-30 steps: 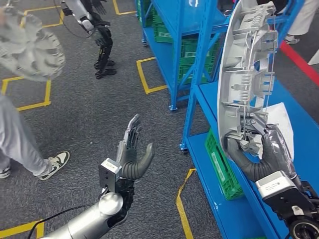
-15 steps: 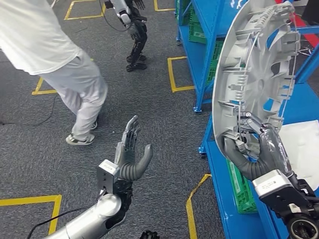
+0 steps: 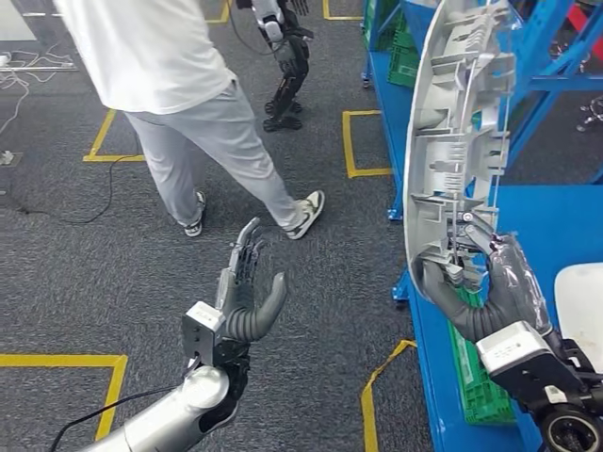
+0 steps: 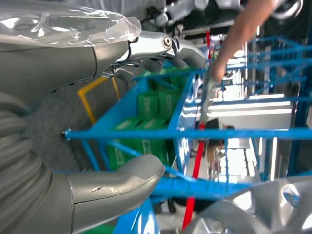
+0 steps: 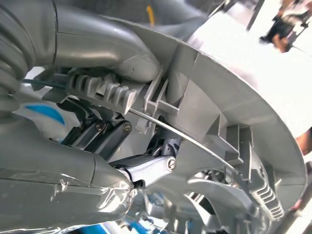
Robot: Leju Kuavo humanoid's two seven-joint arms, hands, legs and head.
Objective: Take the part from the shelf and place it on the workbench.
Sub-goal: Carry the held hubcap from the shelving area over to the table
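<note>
View has swung since 1 s ago: robot turning off shelf [image 3: 427, 311]. R hand [image 3: 491, 282] grips part [image 3: 455, 141] upright; L hand [image 3: 245, 292] spread, empty. Workbench unseen.

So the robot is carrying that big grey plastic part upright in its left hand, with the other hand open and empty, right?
Not quite: the right hand grips the grey part, held upright, as the head view shows. The left hand is the open, empty one.

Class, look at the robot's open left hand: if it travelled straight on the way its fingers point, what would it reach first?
Probably the person walking ahead: the left hand points up-forward over bare carpet toward the person's legs. Depth is unclear, so it might pass short of them.
</note>
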